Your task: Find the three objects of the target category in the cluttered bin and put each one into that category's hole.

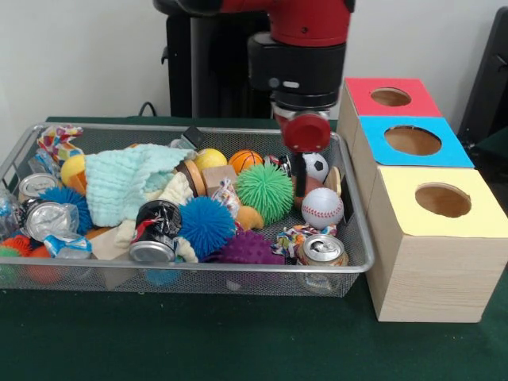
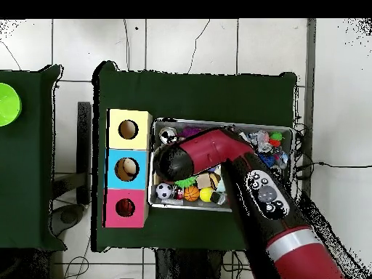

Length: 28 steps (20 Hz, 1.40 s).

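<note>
The hand [image 1: 298, 171] hangs low inside the bin [image 1: 359, 262] at the end nearest the boxes, just behind the baseball [image 1: 322, 207]; it is open, but whether it is holding anything cannot be told, and no plush animal is plainly visible among the clutter. In my judgement the search calls for shifting the mint cloth [image 1: 127, 182] and spiky balls gently before any grasp. The red box's hole [image 1: 390, 97] stands farthest back, on a green-covered desk [image 1: 198, 341] before a pale wall.
</note>
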Motion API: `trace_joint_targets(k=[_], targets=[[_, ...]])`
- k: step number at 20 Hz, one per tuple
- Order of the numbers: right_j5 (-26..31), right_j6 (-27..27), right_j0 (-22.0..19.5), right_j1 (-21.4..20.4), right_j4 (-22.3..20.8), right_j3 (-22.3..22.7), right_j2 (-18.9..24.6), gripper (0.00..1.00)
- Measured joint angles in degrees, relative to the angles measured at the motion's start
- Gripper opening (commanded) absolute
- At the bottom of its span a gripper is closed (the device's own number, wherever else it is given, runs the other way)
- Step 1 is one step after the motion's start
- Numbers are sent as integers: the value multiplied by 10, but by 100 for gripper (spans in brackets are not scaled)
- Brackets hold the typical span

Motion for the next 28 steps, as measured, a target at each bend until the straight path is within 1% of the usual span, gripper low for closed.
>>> trace_joint_targets(k=[3, 7, 8, 24, 25, 28], targets=[[0, 6, 22, 2, 21, 0, -7, 100], [0, 7, 35, 6, 29, -4, -19, 100], [0, 7, 41, 8, 29, -10, -30, 100], [-1, 7, 45, 14, 26, -43, -106, 100], [-4, 7, 45, 19, 26, -48, -115, 100], [-10, 7, 45, 25, 26, -52, -122, 100]])
